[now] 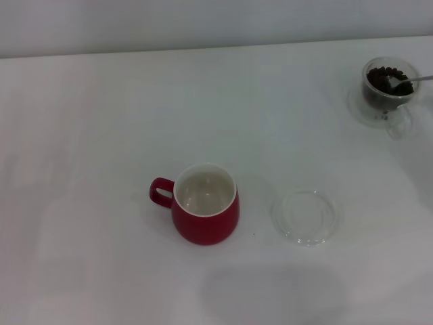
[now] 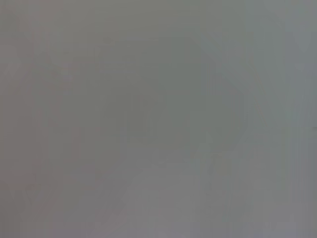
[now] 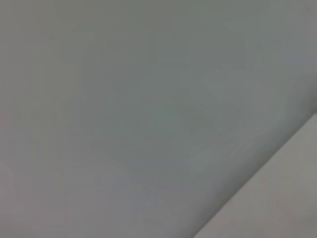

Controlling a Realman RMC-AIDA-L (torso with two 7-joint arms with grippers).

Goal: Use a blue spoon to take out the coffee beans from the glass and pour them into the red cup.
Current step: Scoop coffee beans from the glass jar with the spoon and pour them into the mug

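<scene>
Your white counter [image 1: 95,122] meets a pale wall at its far edge; red cup [image 1: 205,212] stands mid-counter, glass [image 1: 387,88] far right. Hand states: cannot tell.

Glossy ceramic red cup [image 1: 205,211] (white inside), clear glass [image 1: 387,88] and saucer [image 1: 306,216], matt white table [image 1: 101,122]

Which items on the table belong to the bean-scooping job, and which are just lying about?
Job items:
- glass, far right, on the table
- coffee beans inside it
- blue spoon, bowl resting in the beans, handle running off the right edge
- red cup, centre, empty, handle to the left

Lying about:
- clear saucer, just right of the red cup

No arm is in view.
</scene>
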